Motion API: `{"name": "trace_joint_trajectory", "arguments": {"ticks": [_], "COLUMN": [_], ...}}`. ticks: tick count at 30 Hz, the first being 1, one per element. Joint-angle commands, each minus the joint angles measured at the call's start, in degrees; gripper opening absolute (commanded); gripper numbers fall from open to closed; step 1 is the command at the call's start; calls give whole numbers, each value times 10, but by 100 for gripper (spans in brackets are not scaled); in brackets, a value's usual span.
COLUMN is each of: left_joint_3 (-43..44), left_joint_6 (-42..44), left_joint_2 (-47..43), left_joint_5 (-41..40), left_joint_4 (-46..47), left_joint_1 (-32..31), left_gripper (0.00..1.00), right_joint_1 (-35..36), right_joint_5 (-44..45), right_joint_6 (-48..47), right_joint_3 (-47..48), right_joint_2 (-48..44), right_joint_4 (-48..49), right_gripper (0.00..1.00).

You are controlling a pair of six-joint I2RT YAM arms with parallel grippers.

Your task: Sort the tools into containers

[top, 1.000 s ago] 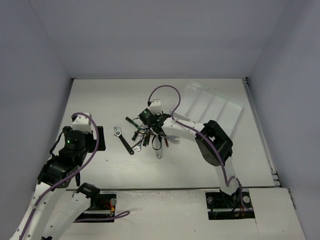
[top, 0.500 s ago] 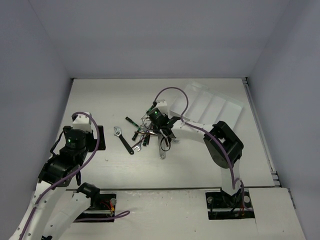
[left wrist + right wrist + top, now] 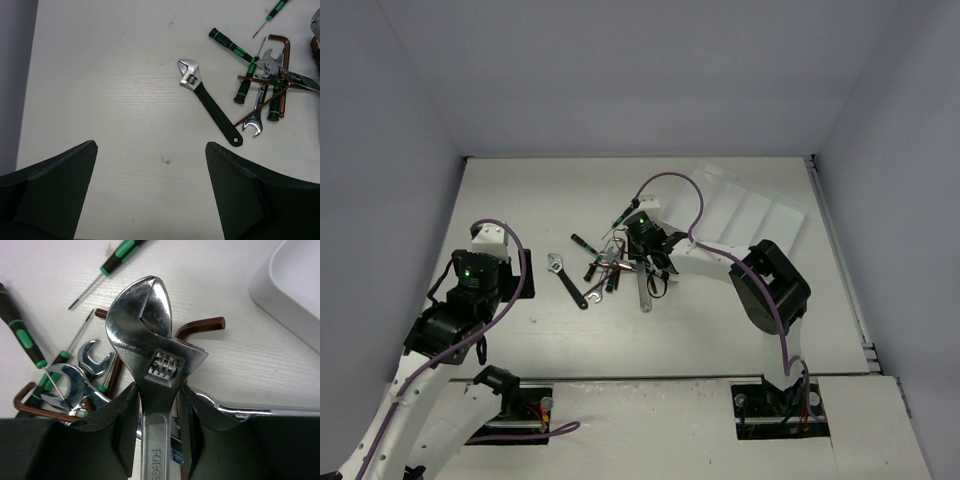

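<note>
Silver adjustable wrench (image 3: 150, 325) clamped in right tool (image 3: 159, 390), tray (image 3: 295, 290) corner near; left tool (image 3: 150, 147) spread wide, empty, over table (image 3: 100, 75).

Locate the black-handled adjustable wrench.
Top view: the black-handled adjustable wrench lies on the table, alone, just left of the tool pile.

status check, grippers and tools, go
Left gripper open, empty. Right gripper shut on all-silver metal adjustable wrench. Green-black screwdrivers, brown hex keys piled beneath.
</note>
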Motion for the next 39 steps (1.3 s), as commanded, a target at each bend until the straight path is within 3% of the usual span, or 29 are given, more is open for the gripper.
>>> {"name": "trace_joint_trajectory", "arguments": {"ticks": [1,9,12,15,27,36,38,39], "left_joint_3": [12,13,14,15,11,11,10,10], "left_joint_6": [-5,-8,-8,-8,-12,-14,-14,-14], "left_joint_2": [7,8,10,10,8,10,10,10], "left_joint_5": [-7,-2,-1,-1,-2,-4,-4,-4], "left_joint_4": [17,17,17,16,16,16,16,16], "left_joint_1": [-2,-2,-2,-2,-3,-3,-2,-3], "left_gripper": [88,88,88,88,88,88,88,88], "right_joint_1": [10,15,15,15,15,16,15,15], "right_joint_5": [5,-19,-24,-21,-17,-23,-24,-26], "right_joint_6": [-6,-5,-2,6,16,29,33,36], "right_joint_3": [35,46,45,38,12,9,9,8], "right_joint_2": [5,35,45,45,28,27,28,29], "right_joint_4": [57,50,41,32,2,-15,-23,-26], "right_gripper": [0,0,8,25,35,30,26,19]}}
